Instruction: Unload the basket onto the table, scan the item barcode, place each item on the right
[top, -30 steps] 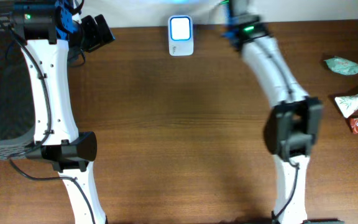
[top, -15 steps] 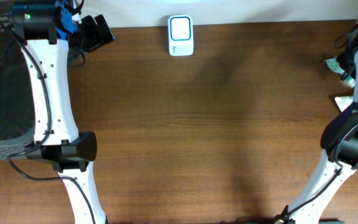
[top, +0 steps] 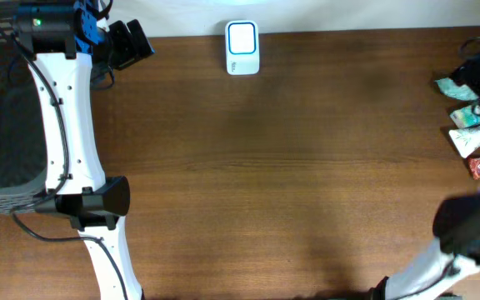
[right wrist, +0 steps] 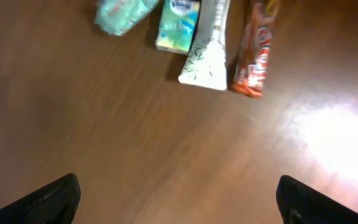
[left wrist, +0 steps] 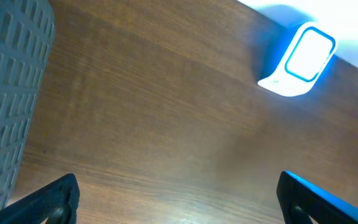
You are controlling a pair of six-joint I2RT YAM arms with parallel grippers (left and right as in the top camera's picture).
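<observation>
The right arm reaches over the packets (right wrist: 207, 65) far right of the scanner (top: 242, 47) — right pincer (right wrist: 176, 194) spread wide, empty. The left arm stays at the far left beside the basket, left pincer (left wrist: 179, 200) spread too.

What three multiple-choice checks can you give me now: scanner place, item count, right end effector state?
1. Where is the scanner?
A. far edge, middle
B. near edge, middle
C. right edge, among the items

2. How many items lie in the right wrist view?
A. two
B. four
C. six

3. The right end effector is:
A. shut on a packet
B. open, empty
C. shut on the scanner

A: the overhead view shows it alone at the far edge.
B: teal packet, blue-green pack, white packet, red bar.
B: its fingers stand wide apart with nothing between them.
</observation>
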